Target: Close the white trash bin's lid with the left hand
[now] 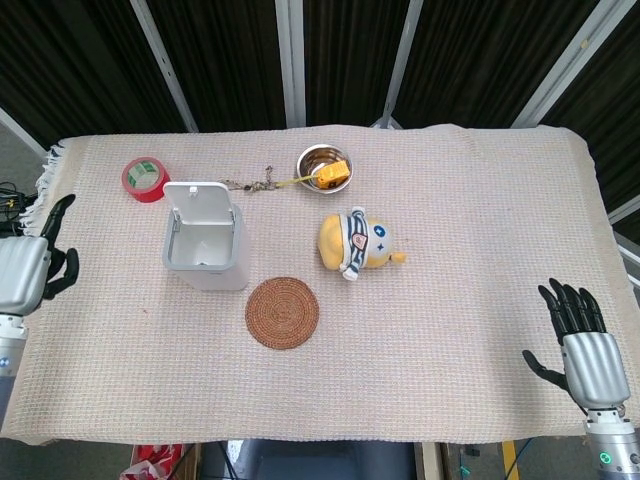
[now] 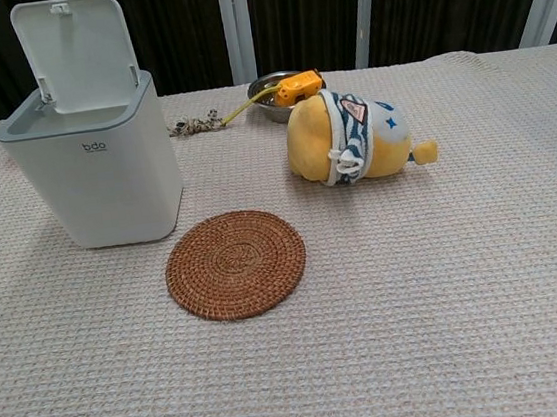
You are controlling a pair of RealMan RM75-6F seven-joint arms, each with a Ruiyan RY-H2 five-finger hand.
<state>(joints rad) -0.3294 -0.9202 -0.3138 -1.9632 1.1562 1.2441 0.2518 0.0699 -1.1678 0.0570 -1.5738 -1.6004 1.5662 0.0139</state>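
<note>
The white trash bin (image 1: 207, 250) (image 2: 97, 164) stands left of the table's middle, its lid (image 1: 198, 204) (image 2: 74, 51) tipped up and back, the inside empty. My left hand (image 1: 30, 268) hovers at the table's left edge, well left of the bin, fingers mostly closed and holding nothing. My right hand (image 1: 585, 345) is at the front right corner, fingers spread, holding nothing. Neither hand shows in the chest view.
A round woven coaster (image 1: 282, 312) (image 2: 236, 264) lies just in front of the bin. A yellow plush toy (image 1: 355, 242) (image 2: 349, 138) lies to its right. Behind are a steel bowl (image 1: 322, 160) with an orange tape measure (image 1: 333, 176), a small chain (image 1: 262, 184), and a red tape roll (image 1: 145, 178).
</note>
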